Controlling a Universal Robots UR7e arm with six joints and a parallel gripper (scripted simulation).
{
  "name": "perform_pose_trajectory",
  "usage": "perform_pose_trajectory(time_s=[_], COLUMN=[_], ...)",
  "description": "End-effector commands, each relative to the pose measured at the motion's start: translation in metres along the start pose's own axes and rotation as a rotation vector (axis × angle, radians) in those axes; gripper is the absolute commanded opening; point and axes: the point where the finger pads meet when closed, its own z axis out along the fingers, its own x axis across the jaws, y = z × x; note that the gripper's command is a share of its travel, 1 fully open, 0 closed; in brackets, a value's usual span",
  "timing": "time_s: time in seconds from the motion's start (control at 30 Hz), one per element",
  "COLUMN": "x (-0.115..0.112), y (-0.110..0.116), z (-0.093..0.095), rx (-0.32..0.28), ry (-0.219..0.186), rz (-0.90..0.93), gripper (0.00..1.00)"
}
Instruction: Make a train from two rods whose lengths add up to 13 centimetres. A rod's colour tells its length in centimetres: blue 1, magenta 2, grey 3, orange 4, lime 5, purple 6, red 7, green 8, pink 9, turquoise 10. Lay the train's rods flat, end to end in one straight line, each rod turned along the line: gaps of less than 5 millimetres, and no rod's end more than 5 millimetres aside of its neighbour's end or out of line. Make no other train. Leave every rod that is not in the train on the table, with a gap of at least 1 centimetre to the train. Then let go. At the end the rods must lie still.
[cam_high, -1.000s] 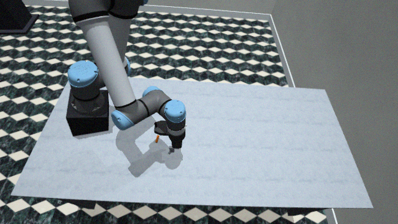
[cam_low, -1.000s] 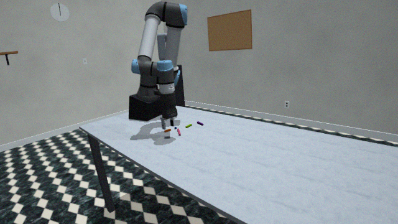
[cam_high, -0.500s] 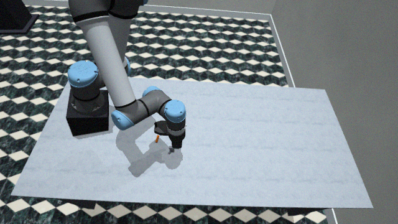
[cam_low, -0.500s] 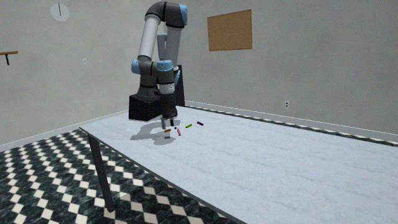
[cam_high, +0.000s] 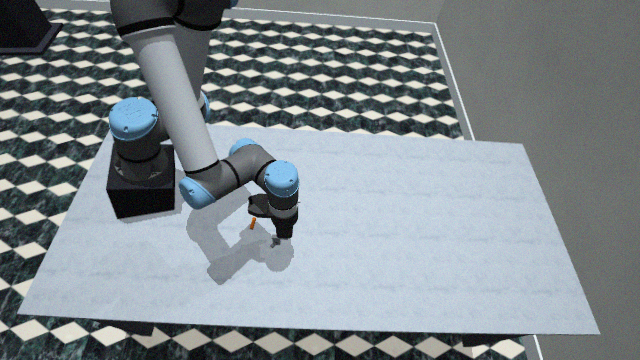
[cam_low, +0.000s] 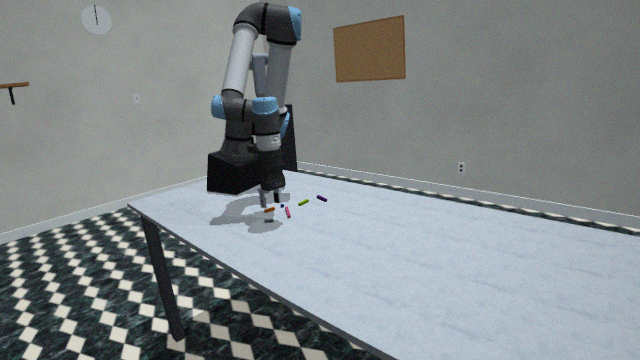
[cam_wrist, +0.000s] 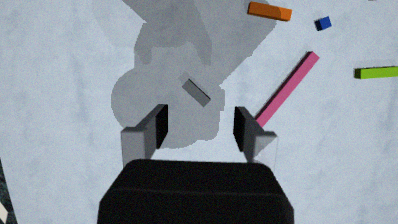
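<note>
In the wrist view my gripper (cam_wrist: 200, 119) is open and empty, low over the table. A short grey rod (cam_wrist: 196, 92) lies flat and slanted just ahead of the fingers, in the arm's shadow. A long pink rod (cam_wrist: 287, 89) lies diagonally beside the right finger. An orange rod (cam_wrist: 269, 11) lies at the top, a small blue rod (cam_wrist: 323, 23) to its right, and a lime rod (cam_wrist: 376, 72) at the right edge. In the exterior view the gripper (cam_low: 269, 199) hangs over the orange rod (cam_low: 269, 210) and the grey rod (cam_low: 269, 220), next to the pink rod (cam_low: 287, 212), the lime rod (cam_low: 303, 202) and a purple rod (cam_low: 321, 198).
The arm's black base (cam_high: 141, 187) stands at the table's back left corner. In the top view the orange rod (cam_high: 252, 223) lies just left of the gripper (cam_high: 283, 235); the arm hides the other rods there.
</note>
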Motion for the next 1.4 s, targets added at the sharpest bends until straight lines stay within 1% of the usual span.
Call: perform_pose_trajectory(time_s=[0.0, 0.1, 0.2, 0.57, 0.63, 0.73, 0.83, 0.93, 1.37], x=[0.001, 0.002, 0.008, 0.053, 0.053, 0.067, 0.076, 0.080, 0.080], y=[0.001, 0.001, 0.002, 0.003, 0.003, 0.002, 0.001, 0.001, 0.001], z=[-0.001, -0.003, -0.010, -0.056, -0.056, -0.069, -0.077, -0.080, -0.080], rx=[-0.001, -0.001, -0.001, 0.000, 0.000, 0.000, -0.001, -0.001, -0.001], ry=[-0.001, -0.001, -0.001, -0.001, -0.001, -0.001, -0.001, -0.001, -0.001], rz=[-0.009, -0.020, -0.089, -0.534, -0.534, -0.667, -0.751, -0.783, -0.785], gripper=[1.00, 1.00, 1.00, 1.00, 1.00, 1.00, 1.00, 1.00, 1.00])
